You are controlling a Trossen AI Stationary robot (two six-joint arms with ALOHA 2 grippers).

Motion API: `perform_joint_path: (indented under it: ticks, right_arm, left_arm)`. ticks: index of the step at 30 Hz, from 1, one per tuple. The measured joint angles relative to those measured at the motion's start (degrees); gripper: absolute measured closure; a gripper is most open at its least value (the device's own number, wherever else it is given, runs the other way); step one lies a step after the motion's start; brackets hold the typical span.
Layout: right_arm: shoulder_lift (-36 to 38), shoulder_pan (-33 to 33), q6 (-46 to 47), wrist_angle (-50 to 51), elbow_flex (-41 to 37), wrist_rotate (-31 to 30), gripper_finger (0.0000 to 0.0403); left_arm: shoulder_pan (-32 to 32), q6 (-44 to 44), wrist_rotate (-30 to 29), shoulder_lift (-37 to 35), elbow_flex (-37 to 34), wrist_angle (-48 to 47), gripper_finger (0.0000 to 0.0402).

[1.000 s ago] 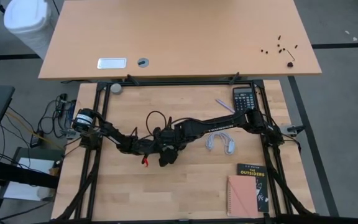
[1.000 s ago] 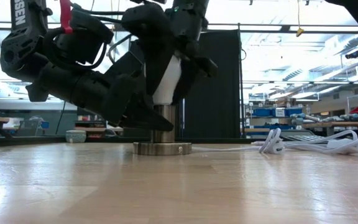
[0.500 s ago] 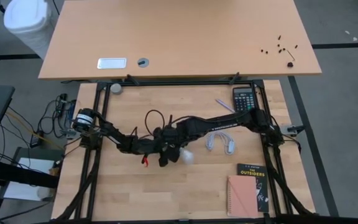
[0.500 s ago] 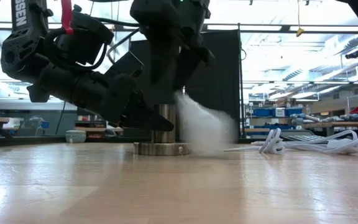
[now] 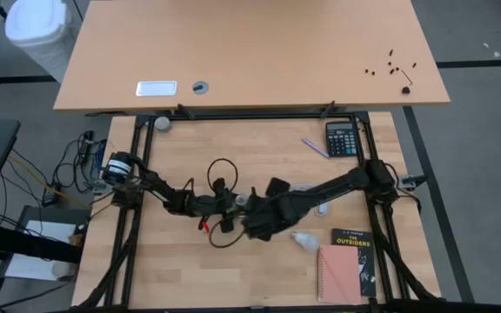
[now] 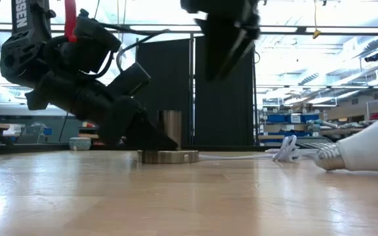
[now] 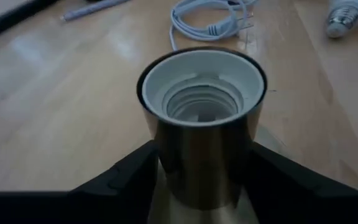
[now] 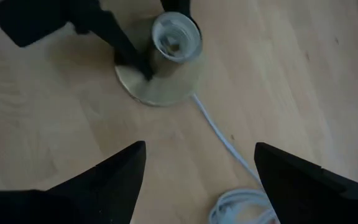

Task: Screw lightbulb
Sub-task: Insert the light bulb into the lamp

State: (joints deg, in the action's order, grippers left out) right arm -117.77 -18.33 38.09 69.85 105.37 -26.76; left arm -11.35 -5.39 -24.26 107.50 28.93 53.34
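- Since the earlier frames, the lightbulb (image 5: 303, 239) has left the socket (image 7: 201, 118): it stood upright in the socket mouth between the right gripper's fingers, then tumbled, and now lies on its side on the table (image 5: 233, 269), well apart from the socket and just beside the book (image 5: 355, 252).
- In the low view the lightbulb (image 6: 366, 149) rests with its grey screw base pointing toward the socket (image 6: 170, 137).
- Right gripper (image 8: 194, 180) hangs above the table with its fingers spread wide and nothing between them; it has moved off from over the socket.
- Left gripper (image 7: 201, 186) braces the socket body from both sides, fingers (image 7: 117, 180) set against the metal sleeve; the threaded mouth is empty.
- Handling, as a judgement: the bulb looks light and smooth, and its round form likely lets it roll at a nudge. The shell may be fragile, so a hard pinch is risky.
- Best hold is probably across the widest part of the white dome, leaving the grey threads free to enter the socket. It would need standing base-down first.
- White cord (image 5: 316, 204) lies near the pick-up path.
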Motion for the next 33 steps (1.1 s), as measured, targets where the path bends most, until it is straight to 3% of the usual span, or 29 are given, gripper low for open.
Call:
perform_joint_path:
  ticks: [11, 18, 22, 33]
  right_arm:
    - [15.07, -8.36, 12.21, -8.45, -23.17, 0.58, 0.0094]
    - [21.71, -12.44, 14.42, -20.19, -37.72, 2.33, 0.0094]
    - [24.04, -15.89, 17.33, -27.52, -45.4, -0.43, 0.0094]
    - [24.3, -19.0, 19.43, -29.44, -51.86, 2.88, 0.0094]
  left_arm:
    - [-0.65, 4.99, -2.04, -1.01, 1.83, 1.92, 0.0079]
    - [-1.09, 5.36, -1.85, -1.07, 3.89, -0.79, 0.0069]
    - [-1.14, 5.07, -1.83, -1.07, 4.6, -2.0, 0.0069]
    - [-1.13, 4.18, -1.85, -1.13, 4.78, -2.63, 0.0069]
